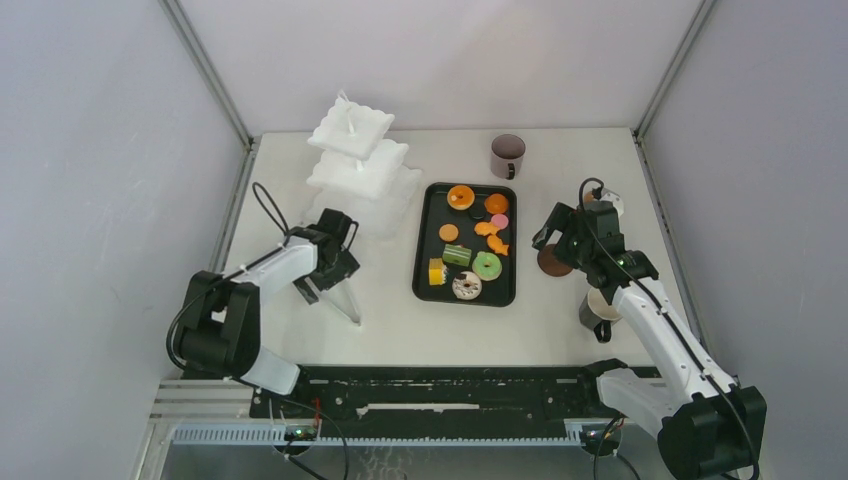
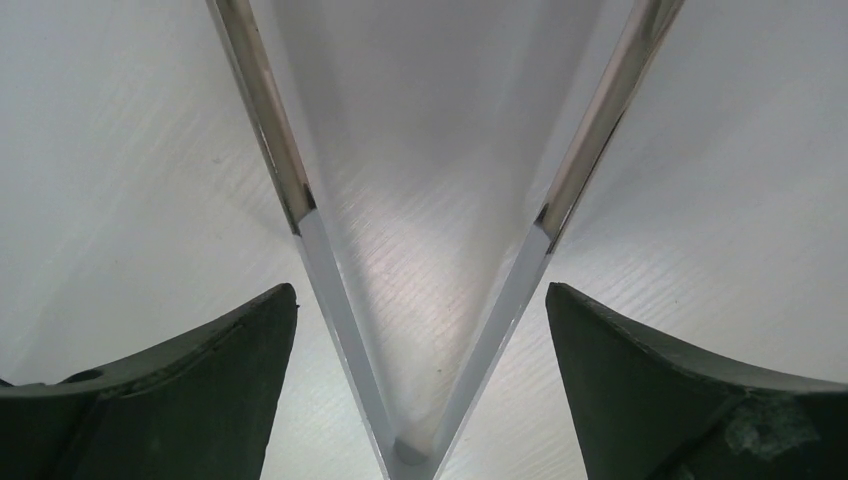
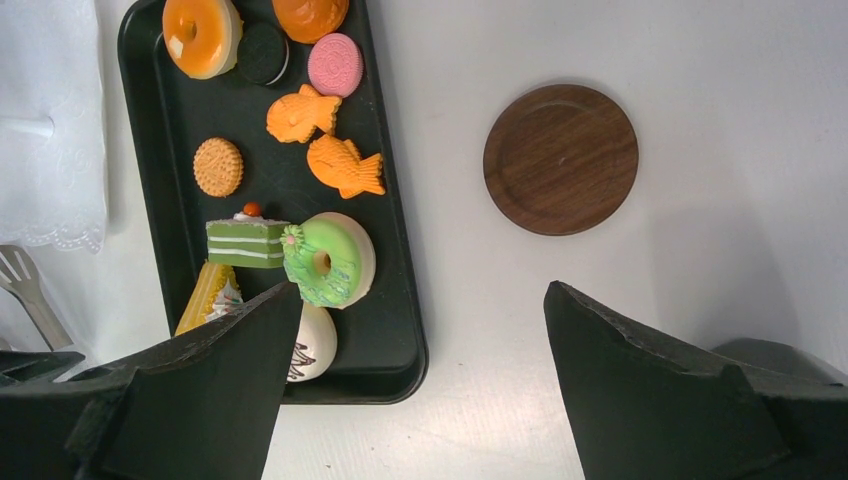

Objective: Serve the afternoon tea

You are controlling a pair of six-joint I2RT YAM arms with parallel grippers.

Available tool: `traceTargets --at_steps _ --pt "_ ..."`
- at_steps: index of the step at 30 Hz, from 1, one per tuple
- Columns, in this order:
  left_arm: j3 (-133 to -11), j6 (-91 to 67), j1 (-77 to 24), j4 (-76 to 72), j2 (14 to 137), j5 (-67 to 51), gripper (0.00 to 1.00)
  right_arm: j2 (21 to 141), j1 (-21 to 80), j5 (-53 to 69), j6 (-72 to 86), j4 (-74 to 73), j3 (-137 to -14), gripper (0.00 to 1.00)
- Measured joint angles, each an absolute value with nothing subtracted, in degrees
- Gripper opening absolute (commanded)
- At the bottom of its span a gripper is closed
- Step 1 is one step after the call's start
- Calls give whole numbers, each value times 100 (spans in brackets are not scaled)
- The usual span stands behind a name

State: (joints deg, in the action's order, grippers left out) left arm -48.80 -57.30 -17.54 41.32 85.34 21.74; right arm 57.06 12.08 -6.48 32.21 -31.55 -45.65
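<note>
The right end effector (image 3: 420,290) hides part of the white doughnut (image 3: 320,345) and cake slice (image 3: 203,290) at the near end of the tray (image 3: 265,190). Right of the tray, its arm (image 1: 650,320) half covers a mug (image 1: 592,318).

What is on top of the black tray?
On the tray lie toy pastries, such as an orange doughnut, a pink cookie and a green doughnut. The right gripper hides part of the white doughnut.

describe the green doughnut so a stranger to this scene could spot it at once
Find the black tray mid-table, right of the white tiered stand. Toward its near right corner, the green doughnut lies beside a layered green cake slice. It is the only ring with green icing; the others are the orange doughnut and the white doughnut.
</note>
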Motion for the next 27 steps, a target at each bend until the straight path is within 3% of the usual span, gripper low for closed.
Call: traceTargets --at_steps 6,14,20,23,27 --pt "-4880 -5546 -1586 3854 8694 2038 90 5706 1208 -648 3218 -3155 -4565 99" --pt "-4875 -5476 -1522 3671 8818 2029 45 5706 1205 -633 3218 -3155 -4563 99" --pt "-4821 -5494 -1522 3706 8678 2032 16 5706 1203 -631 3221 -3155 -4563 99" --pt "-4757 -5448 -1522 3789 8442 2029 6 5706 1203 -631 3221 -3155 -4563 99" --pt "-4751 -5269 -1531 3896 8152 1992 4 5706 1203 -631 3221 -3155 -4563 99"
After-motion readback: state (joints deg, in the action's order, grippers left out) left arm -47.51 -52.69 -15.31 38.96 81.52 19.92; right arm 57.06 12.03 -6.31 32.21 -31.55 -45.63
